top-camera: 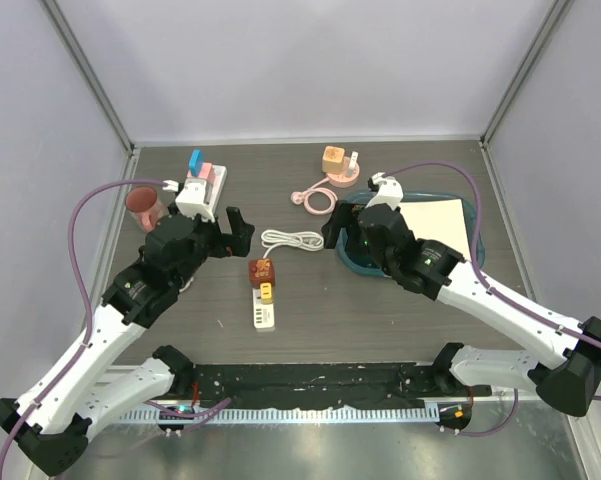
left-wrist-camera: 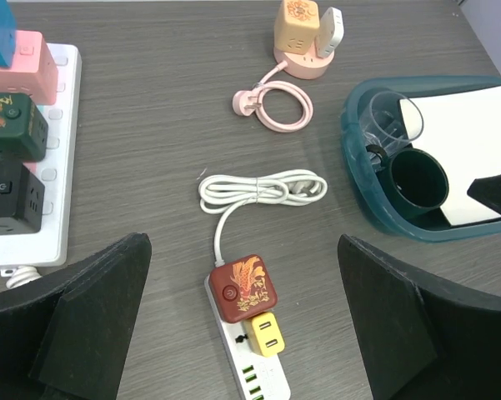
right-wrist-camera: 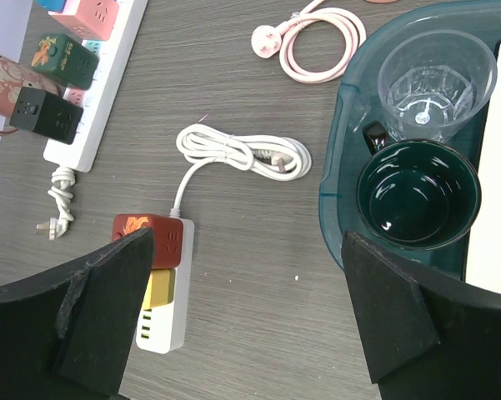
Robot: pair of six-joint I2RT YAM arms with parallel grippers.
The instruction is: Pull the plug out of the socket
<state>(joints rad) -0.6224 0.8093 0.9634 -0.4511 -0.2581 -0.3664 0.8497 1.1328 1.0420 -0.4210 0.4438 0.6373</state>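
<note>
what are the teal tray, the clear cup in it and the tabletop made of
Teal tray: translucent glossy plastic, probably; its rim lets light through.
Clear cup: glass or clear plastic, faceted with glints; cannot tell which.
Tabletop: matte dark wood grain, likely laminate.

No lettering can be read anywhere; the red cube adapter shows only a gold ornament.

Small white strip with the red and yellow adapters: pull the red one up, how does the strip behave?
Probably lifts with it: the strip looks small and light, lying loose on the table with nothing pinning it. Its cord is bundled and unplugged, so it likely anchors nothing. The red adapter looks rigid and blocky, likely easy to grip.
</note>
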